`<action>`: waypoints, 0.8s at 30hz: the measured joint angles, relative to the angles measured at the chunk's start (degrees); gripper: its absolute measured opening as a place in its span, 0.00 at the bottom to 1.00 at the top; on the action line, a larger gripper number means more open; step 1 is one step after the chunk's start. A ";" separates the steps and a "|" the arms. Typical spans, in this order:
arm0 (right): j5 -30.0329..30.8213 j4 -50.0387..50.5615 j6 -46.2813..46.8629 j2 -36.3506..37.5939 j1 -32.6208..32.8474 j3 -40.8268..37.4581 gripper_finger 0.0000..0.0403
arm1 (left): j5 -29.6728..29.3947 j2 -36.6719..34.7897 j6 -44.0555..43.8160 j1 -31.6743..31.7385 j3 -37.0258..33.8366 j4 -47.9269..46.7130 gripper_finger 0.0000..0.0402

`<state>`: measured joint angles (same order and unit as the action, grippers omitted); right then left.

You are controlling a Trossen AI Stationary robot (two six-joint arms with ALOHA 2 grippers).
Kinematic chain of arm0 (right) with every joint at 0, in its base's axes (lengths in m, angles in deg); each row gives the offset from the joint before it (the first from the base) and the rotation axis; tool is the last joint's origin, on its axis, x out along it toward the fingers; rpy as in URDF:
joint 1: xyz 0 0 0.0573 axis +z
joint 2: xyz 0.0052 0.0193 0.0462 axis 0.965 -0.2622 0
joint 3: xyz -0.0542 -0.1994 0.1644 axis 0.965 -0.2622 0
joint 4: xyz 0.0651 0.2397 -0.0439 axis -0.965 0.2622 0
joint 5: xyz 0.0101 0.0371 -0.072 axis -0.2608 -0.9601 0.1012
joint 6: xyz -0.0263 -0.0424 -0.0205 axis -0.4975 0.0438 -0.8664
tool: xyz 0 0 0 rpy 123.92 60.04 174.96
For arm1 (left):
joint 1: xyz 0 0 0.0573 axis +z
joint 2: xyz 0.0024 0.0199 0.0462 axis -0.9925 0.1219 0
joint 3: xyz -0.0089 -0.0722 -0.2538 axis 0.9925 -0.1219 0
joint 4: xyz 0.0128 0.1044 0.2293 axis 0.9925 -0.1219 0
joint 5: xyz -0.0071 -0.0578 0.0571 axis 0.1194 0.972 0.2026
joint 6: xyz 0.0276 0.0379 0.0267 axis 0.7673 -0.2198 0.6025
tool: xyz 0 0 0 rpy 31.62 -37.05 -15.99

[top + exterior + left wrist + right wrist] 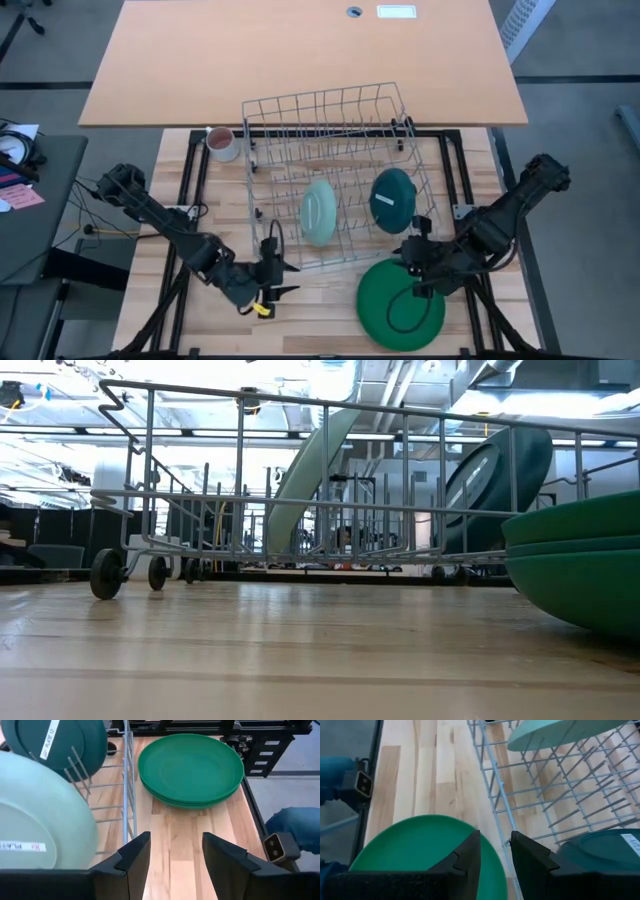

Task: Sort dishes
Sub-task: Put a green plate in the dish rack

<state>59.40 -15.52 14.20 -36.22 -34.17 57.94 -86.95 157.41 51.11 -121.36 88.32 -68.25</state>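
A: Dishes, status. Green plates lie stacked flat on the wooden table, at about 5 o'clock from the wire rack, outside it. The low view shows the stack's layered rims at the right edge; the exact count is hard to read, more than one.

B: And in the rack?

A: Two stand tilted between the tines: pale mint plate near the rack's centre, dark teal plate at its 3 o'clock, apart from it. Both carry a white label in the wrist views.

B: Left gripper?

A: Hovering off the rack's 7 o'clock corner, over bare table. Fingers parted partway, nothing between them; the left wrist view looks past them toward the green stack.

B: Right gripper?

A: At the stack's 12 o'clock edge, just beside the rack's near wall. Fingers set to a narrow gap, nothing seen held; the top plate's rim lies directly beyond them.

B: Other items?

A: Pinkish-white mug at the rack's 10 o'clock corner, outside it, on the table
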 joint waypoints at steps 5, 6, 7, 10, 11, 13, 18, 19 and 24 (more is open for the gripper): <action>0.01 -0.07 2.49 -1.77 0.85 0.02 0.28 | -4.61 -0.01 -1.36 -2.67 0.00 -0.40 0.43; 0.00 -0.04 2.59 -2.29 1.00 0.02 0.28 | -5.34 -0.01 -1.45 -3.02 0.00 -0.39 0.43; 0.00 -0.01 2.63 -2.76 1.21 0.02 0.28 | -5.61 -0.01 -1.85 -3.22 0.00 -0.41 0.43; -0.19 -0.05 3.57 -4.47 1.76 0.02 0.28 | -5.59 -0.01 -3.23 -3.28 0.00 -0.46 0.43; -0.41 0.04 4.02 -4.94 1.81 0.02 0.28 | -5.57 -0.01 -3.34 -3.30 0.00 -0.45 0.43; -1.78 -0.01 4.35 -5.70 1.79 0.02 0.28 | -5.23 -0.01 -3.58 -3.37 0.00 -0.47 0.43; -4.25 -0.02 4.42 -6.76 1.73 0.02 0.28 | -4.80 -0.01 -5.01 -3.48 -0.02 -0.92 0.43; -4.39 -0.04 4.41 -6.76 1.74 0.02 0.28 | -4.56 -0.01 -5.42 -3.48 -0.04 -0.97 0.43; -4.39 -0.44 4.33 -6.74 1.60 0.02 0.28 | -4.00 -0.01 -7.32 -3.57 -0.04 -0.98 0.43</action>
<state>55.01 -15.96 18.52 -42.96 -32.56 57.97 -90.95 157.40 43.79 -124.93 88.28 -69.23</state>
